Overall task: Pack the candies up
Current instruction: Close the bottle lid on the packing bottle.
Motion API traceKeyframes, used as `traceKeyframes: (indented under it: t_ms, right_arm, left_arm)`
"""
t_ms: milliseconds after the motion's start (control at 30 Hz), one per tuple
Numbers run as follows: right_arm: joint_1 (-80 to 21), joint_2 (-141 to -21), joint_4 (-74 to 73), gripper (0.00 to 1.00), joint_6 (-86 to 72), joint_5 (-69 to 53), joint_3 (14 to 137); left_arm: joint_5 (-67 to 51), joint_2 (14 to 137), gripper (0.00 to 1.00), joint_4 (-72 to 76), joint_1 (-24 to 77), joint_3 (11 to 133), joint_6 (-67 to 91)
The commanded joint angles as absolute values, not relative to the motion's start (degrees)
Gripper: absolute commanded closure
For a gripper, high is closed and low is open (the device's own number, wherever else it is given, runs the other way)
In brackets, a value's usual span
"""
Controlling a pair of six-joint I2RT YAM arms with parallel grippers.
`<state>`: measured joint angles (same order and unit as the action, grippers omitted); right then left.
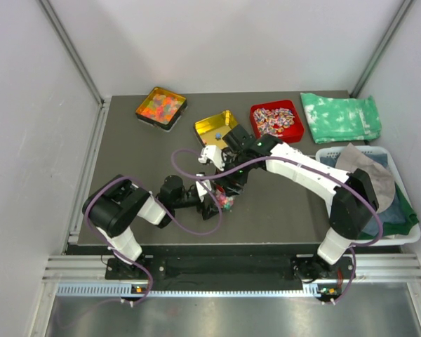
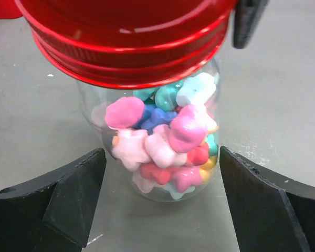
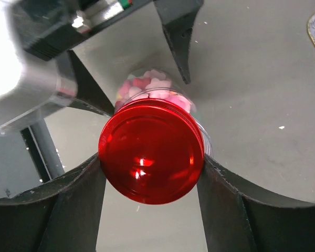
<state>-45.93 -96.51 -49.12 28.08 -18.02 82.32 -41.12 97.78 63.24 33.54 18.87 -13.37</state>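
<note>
A clear glass jar (image 1: pixel 226 202) stands on the grey table, filled with the candies (image 2: pixel 163 139) in pink, blue, green, yellow and red. A red screw lid (image 3: pixel 149 157) sits on its mouth. My right gripper (image 3: pixel 151 164) comes from above and is shut on the lid's rim, one finger on each side. It shows over the jar in the top view (image 1: pixel 231 184). My left gripper (image 2: pixel 161 160) is low at the jar's base. It is open, with one finger on each side of the glass and narrow gaps between. It also shows in the top view (image 1: pixel 214 203).
At the back stand a black tray of orange gummy sweets (image 1: pixel 161 107), a yellow tray (image 1: pixel 216 127) and a red tray of striped wrapped sweets (image 1: pixel 276 121). A green cloth (image 1: pixel 340 117) lies at the back right. A white basket (image 1: pixel 401 235) with cloths stands at the right.
</note>
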Motion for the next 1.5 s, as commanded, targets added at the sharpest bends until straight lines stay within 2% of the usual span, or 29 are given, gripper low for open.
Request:
traceKeyframes:
  t_ms: [0,300,800,1467]
  right_arm:
    - [-45.8,-94.6,-49.1,0.54,28.2,-22.0,86.1]
    - [-48.0,-94.6,-52.2,0.57,28.8,-26.7,85.7]
    - [-48.4,-89.9,-48.9,0.57,29.4,-17.2,84.2]
    - [-46.3,-96.2,-47.6,0.56,29.2,-20.6,83.8]
  left_arm:
    - [-42.5,98.1,0.06,66.1,33.8,19.7,-13.4]
    - [-41.7,98.3,0.04,65.0,34.0,20.2,-13.6]
    - [-41.7,98.4,0.03,64.1,34.4,20.7,-14.2]
    - [-42.1,98.3,0.02,64.2,34.4,20.4,-14.3]
